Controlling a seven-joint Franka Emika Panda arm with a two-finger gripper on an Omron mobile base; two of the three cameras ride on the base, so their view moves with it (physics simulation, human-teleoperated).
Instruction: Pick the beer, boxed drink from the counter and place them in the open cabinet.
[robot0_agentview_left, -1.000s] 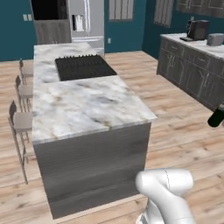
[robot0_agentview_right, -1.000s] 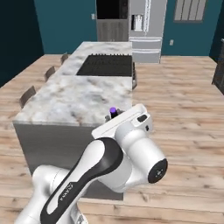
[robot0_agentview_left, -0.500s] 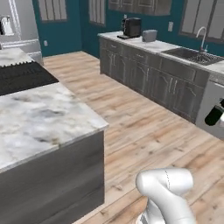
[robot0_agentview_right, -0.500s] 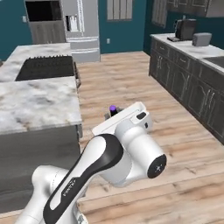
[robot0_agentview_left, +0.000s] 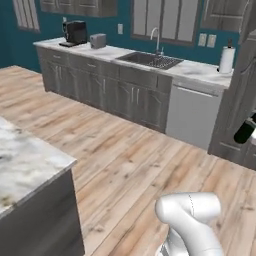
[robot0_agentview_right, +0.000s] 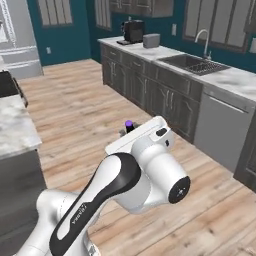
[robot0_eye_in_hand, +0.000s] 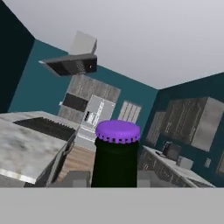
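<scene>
Bottle sits clamped in the gripper, purple cap poking up past the white hand, carried over bare wood floor, well away from the island counter. Jaws narrow, closed on the dark glass.

Risk, as a guess: the base looks to be mid-drive, so a hard swing or stop could tilt the bottle in the grip, and smooth glass may slip. The hold looks high on the neck, so a swing of the hanging body is possible. Clipping the tall dark unit across the floor is another hazard.

Room: teal walls, grey lower cabinets, marble worktop with sink, coffee maker, toaster, paper-towel roll. Boxed drink: can't locate it.
</scene>
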